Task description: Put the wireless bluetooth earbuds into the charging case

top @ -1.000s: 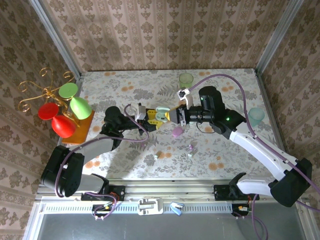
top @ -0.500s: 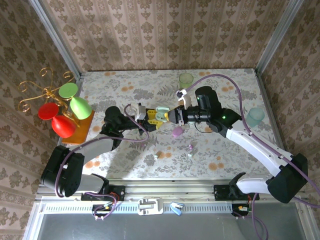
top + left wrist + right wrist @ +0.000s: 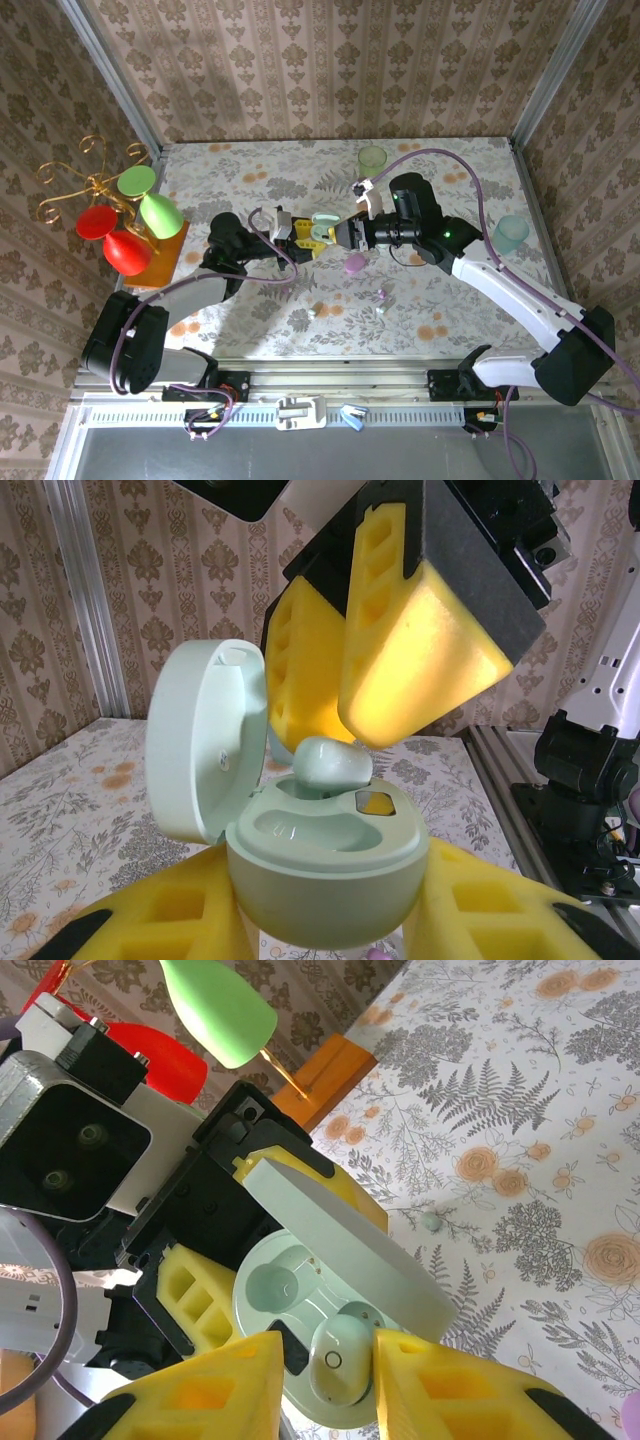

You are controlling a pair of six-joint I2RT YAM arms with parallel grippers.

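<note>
- Left gripper (image 3: 325, 925) is clamped on the open mint charging case (image 3: 325, 875), at the bottom centre of the left wrist view.
- Right gripper (image 3: 328, 1370) straddles a mint earbud (image 3: 340, 1352) seated in one well. Its jaws are slightly parted, and I cannot tell whether they grip.
- Neighbouring well (image 3: 272, 1285) is empty, so the task looks about half done.

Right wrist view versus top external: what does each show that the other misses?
Right wrist: a mint earbud sitting in one well of the open mint case, the other well empty. Top external: a pink case on the cloth, a green cup, a teal cup. Both: the left end effector holding that case, the right end effector at it.
</note>
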